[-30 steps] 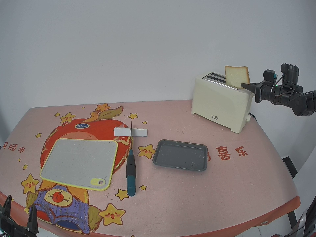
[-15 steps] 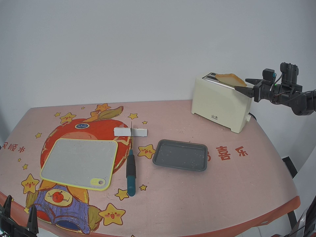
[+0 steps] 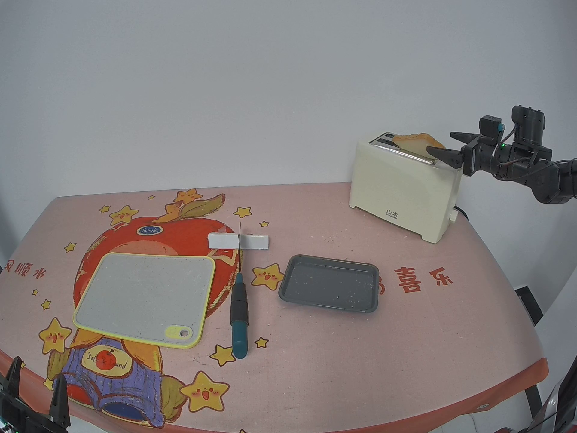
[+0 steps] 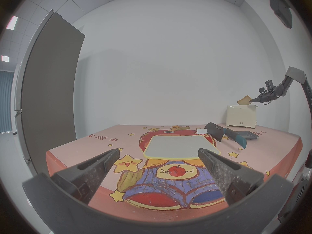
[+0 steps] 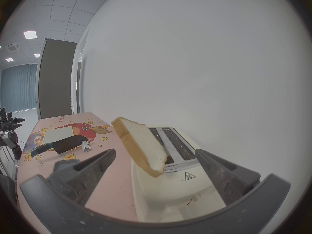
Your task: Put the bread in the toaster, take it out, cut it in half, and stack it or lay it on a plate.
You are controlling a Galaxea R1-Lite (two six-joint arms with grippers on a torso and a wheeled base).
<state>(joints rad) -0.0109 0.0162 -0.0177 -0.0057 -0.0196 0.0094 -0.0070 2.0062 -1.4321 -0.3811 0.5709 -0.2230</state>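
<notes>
A slice of bread [image 3: 416, 142] lies tilted over the top of the cream toaster [image 3: 399, 187], at the table's far right. In the right wrist view the bread [image 5: 141, 145] leans with its lower end at the edge of a slot of the toaster [image 5: 172, 186]. My right gripper [image 3: 442, 144] hovers open beside the bread, its fingers [image 5: 94, 168] on either side without touching it. The dark grey plate [image 3: 329, 282] lies mid-table. Off the table's near left corner, my left gripper [image 4: 158, 151] is open and holds nothing.
A grey cutting board with a yellow rim [image 3: 144, 296] lies at the left. Next to it, a knife with a teal handle [image 3: 239, 317] rests with its blade on a small white holder [image 3: 238, 241]. The wall stands close behind the toaster.
A second ago the bread stood upright over the toaster in my right gripper. It has been let go and has tipped over onto the toaster's top; the gripper opened and rose slightly.
</notes>
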